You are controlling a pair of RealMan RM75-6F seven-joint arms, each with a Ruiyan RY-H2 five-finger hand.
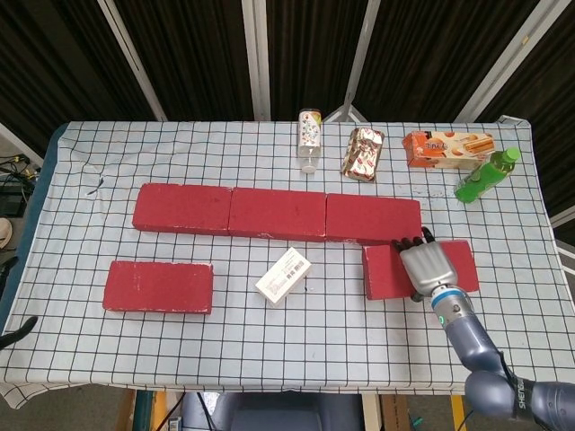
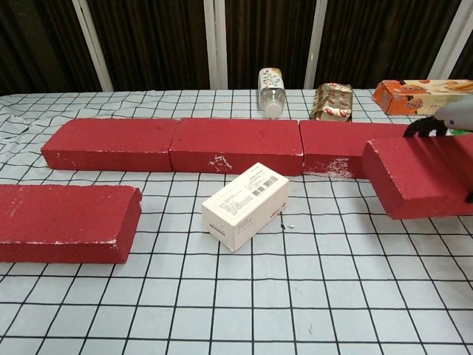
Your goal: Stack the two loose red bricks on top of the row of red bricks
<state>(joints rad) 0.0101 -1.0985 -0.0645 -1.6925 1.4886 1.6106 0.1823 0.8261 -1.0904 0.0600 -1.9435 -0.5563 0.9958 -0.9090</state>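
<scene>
Head view: right hand (image 1: 426, 267) grips the right loose brick (image 1: 384, 272) from above, fingers (image 1: 409, 242) curled over its far edge; brick sits at about 4 o'clock on the worktop (image 1: 269, 350), its far edge touching or overlapping the near edge of the row of red bricks (image 1: 277, 214), cannot tell which. Chest view shows that same brick (image 2: 414, 177) raised off the checkered cloth, tilted a little, in front of the row's right end, dark fingers (image 2: 417, 127) hooked on its top far edge. Left loose brick (image 1: 158, 286) lies flat at 8 o'clock, apart from the row. White box (image 1: 284, 276) with barcode label sits near centre, between the two loose bricks. At 12 to 2 o'clock along the far edge: plastic bottle (image 1: 310, 139) on its side, shiny snack bag (image 1: 362, 153), orange carton (image 1: 447, 147), green bottle (image 1: 486, 174). Left hand's dark fingertips just seen at the left edge of the head view, not in the chest view.
</scene>
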